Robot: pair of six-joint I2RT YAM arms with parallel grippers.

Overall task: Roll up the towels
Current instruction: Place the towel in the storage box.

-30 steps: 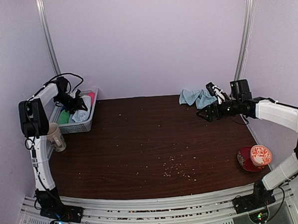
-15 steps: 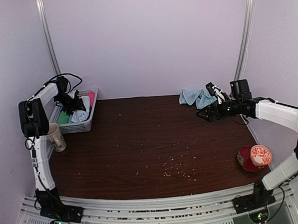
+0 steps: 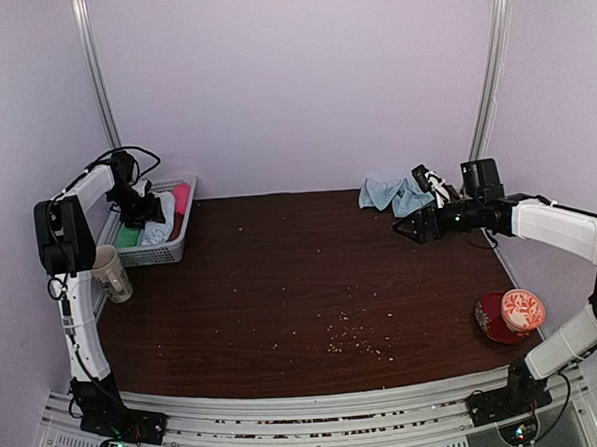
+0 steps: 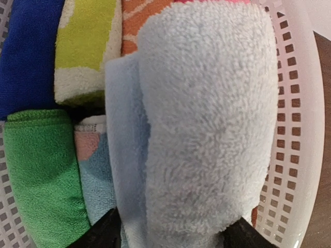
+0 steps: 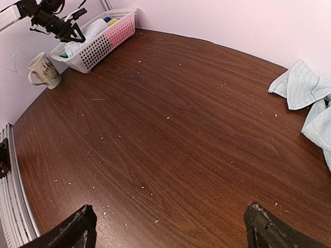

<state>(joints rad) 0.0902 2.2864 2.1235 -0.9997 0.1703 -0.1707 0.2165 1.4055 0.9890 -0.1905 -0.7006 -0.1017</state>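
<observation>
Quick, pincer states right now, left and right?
Left pincer: open, straddling the rolled pale-blue towel in the basket.
Right pincer: open, empty, above the table.

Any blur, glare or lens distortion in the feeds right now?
Top external: soft, even light, no hard shadows, a lilac cast on the walls; the crumpled towel reads small and soft. Left wrist: very close, the rolled towel fills most of the frame, pile sharp, jaws dark and blurred at the bottom edge. Right wrist: wide-angle bowing of the table, far wall washed out.
</observation>
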